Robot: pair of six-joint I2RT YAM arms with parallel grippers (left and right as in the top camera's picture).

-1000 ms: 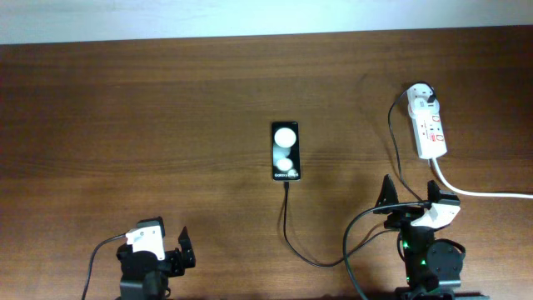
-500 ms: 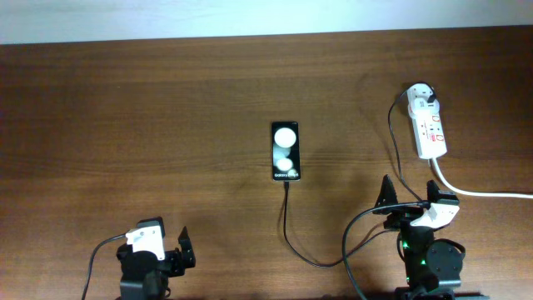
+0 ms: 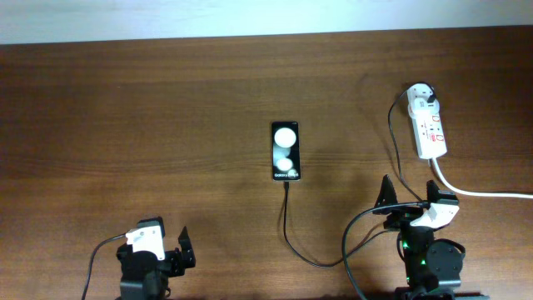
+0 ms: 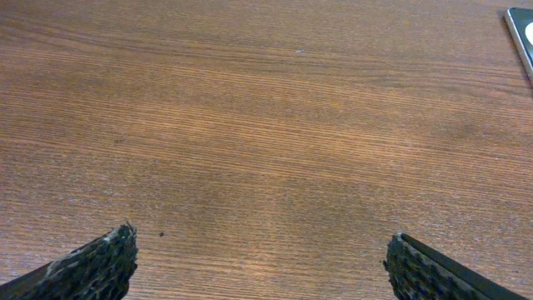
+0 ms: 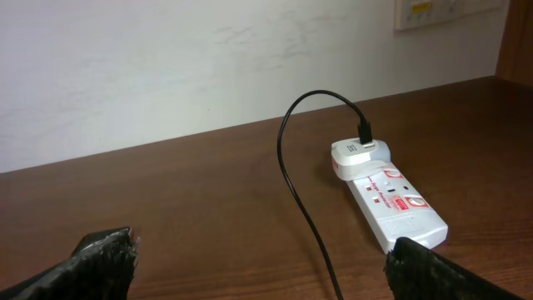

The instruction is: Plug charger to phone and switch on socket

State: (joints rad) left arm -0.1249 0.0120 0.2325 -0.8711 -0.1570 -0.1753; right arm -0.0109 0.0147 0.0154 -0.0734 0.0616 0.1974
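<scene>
Dark brown wood-grain worktop [image 3: 125,100], evenly lit, backed by a plain white wall [image 5: 166,67] with a pale switch plate [image 5: 437,10] at upper right.

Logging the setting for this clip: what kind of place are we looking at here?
Probably an indoor office or lab bench. A brown wooden table stands against a plain white wall, a wall plate is mounted on that wall, and a white power strip lies on the table.

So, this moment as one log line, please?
left gripper open | right gripper open | charger tip at phone | adapter in socket
</scene>
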